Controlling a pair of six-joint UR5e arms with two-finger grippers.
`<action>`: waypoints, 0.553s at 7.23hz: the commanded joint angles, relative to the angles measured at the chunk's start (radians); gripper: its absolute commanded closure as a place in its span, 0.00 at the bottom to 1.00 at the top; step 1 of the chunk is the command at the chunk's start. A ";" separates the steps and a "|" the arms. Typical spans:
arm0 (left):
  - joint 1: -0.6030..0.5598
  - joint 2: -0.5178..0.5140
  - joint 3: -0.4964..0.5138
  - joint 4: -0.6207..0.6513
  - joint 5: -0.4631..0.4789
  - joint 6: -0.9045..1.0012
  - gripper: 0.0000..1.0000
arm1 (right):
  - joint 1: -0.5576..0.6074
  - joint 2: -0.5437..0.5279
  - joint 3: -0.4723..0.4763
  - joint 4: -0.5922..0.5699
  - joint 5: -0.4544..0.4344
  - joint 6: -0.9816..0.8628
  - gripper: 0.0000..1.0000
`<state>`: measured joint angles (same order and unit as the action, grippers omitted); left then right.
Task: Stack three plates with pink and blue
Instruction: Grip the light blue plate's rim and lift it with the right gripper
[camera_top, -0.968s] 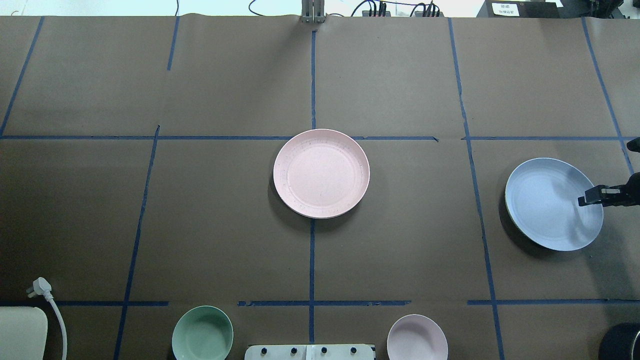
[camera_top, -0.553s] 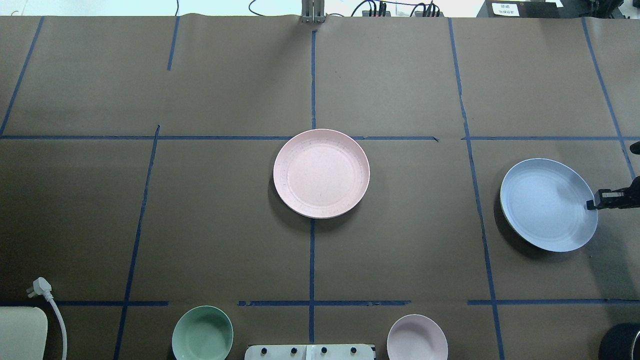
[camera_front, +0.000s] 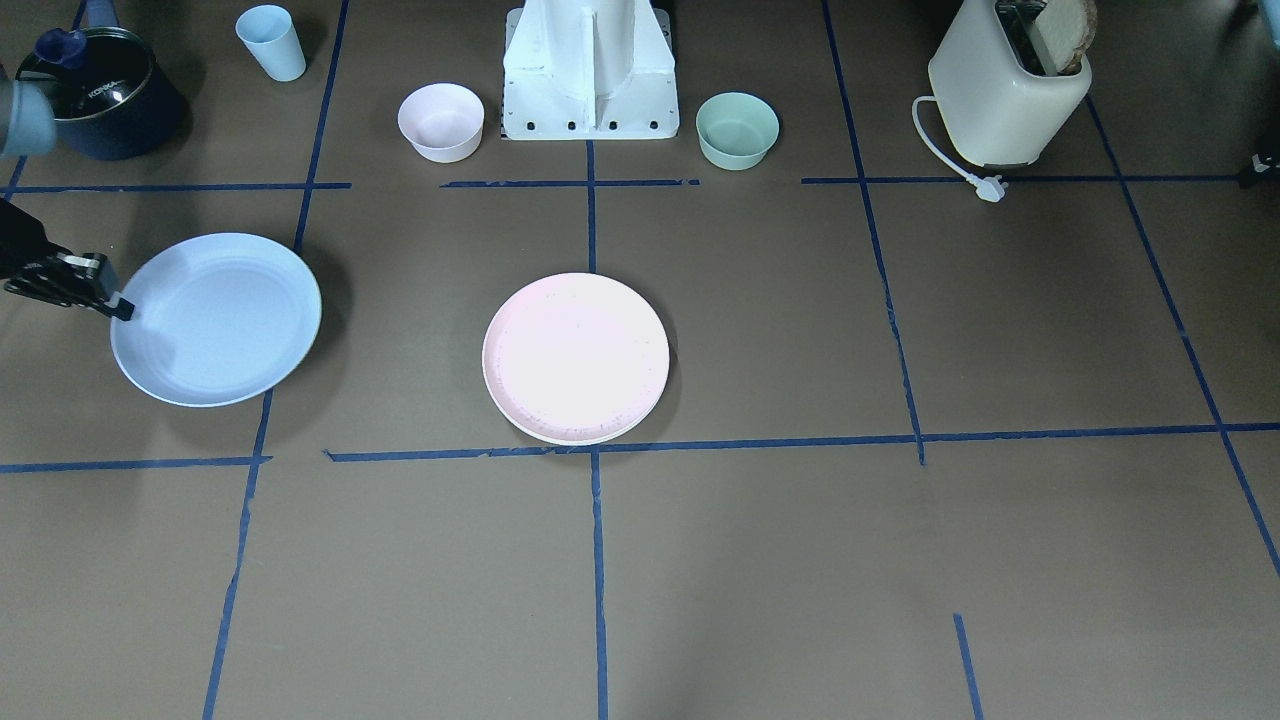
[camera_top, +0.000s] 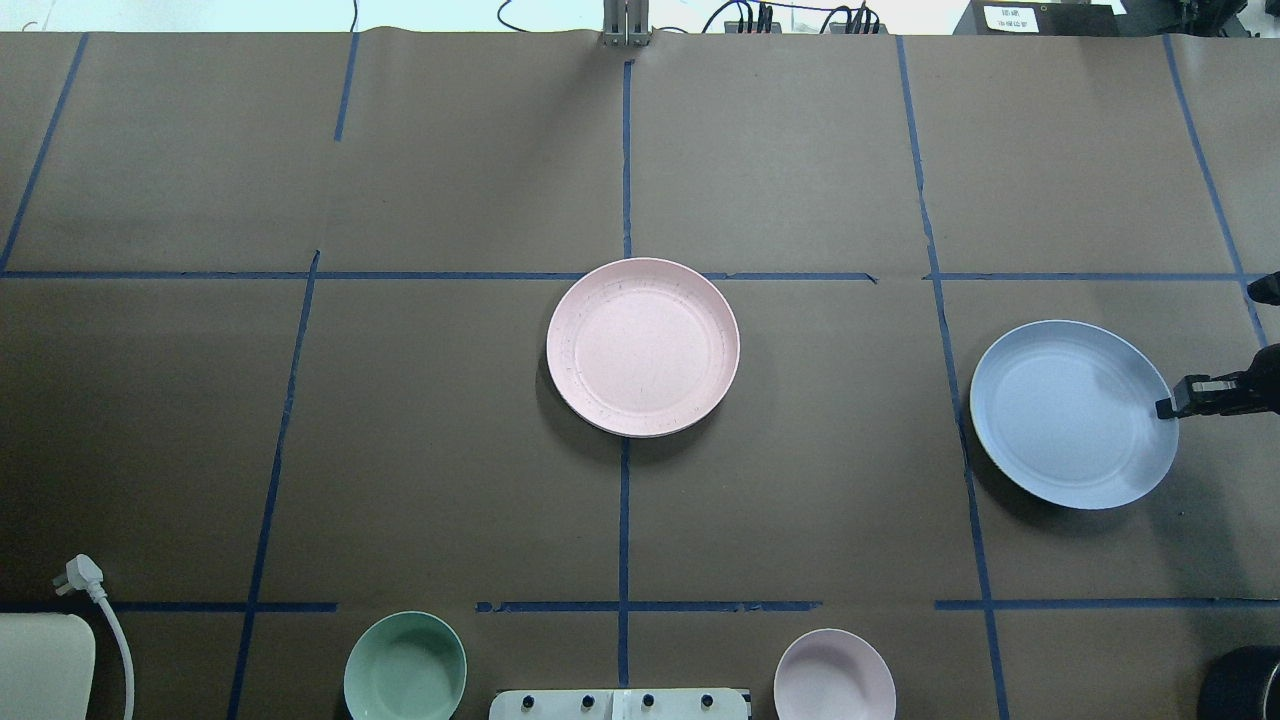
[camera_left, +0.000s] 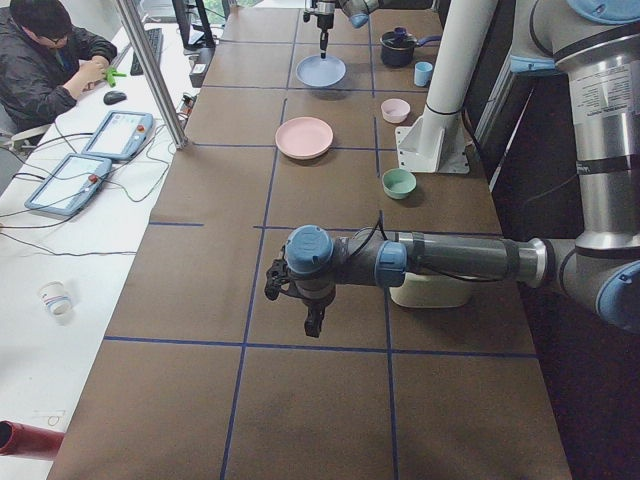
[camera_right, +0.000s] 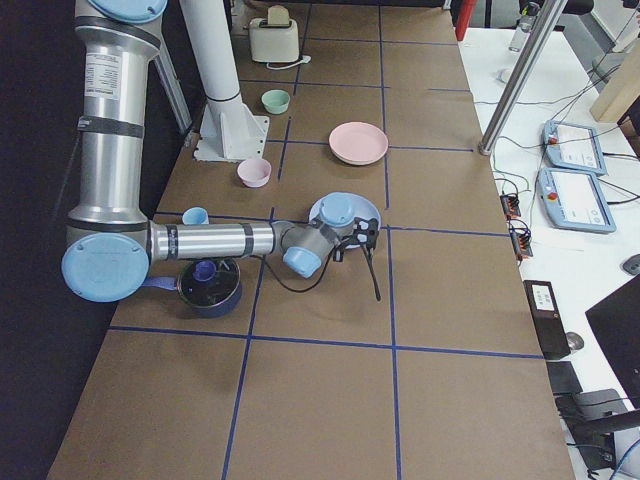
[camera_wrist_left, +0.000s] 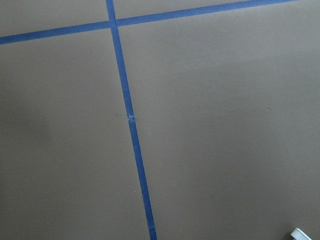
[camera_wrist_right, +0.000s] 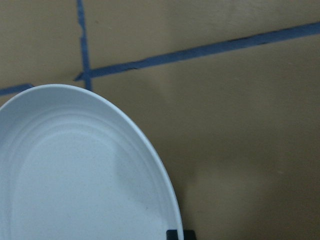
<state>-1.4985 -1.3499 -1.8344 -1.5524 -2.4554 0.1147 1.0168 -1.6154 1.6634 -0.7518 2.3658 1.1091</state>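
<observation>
A pink plate lies flat at the table's middle, also in the front view. A blue plate is at the right side, in the front view at the left. My right gripper comes in from the right edge and is shut on that plate's right rim; in the right wrist view two dark fingertips show, one on each side of the rim of the plate. My left gripper hangs over bare table far to the left, seen only in the exterior left view, and is open.
A green bowl and a pink bowl flank the robot base. A toaster with its plug stands at the near left. A dark pot and a blue cup stand at the near right.
The blue plate has moved left toward the table's middle, with my right gripper at its rim. The pink plate has not moved.
</observation>
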 joint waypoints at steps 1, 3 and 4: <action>0.001 -0.002 0.001 0.000 -0.001 -0.001 0.00 | -0.099 0.223 0.109 -0.261 -0.055 0.203 1.00; 0.001 -0.003 0.004 0.000 -0.001 -0.001 0.00 | -0.303 0.410 0.115 -0.407 -0.271 0.358 1.00; 0.001 -0.003 0.003 0.000 -0.001 -0.001 0.00 | -0.354 0.484 0.105 -0.475 -0.325 0.398 1.00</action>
<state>-1.4972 -1.3524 -1.8313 -1.5524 -2.4559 0.1135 0.7481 -1.2317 1.7744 -1.1410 2.1275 1.4409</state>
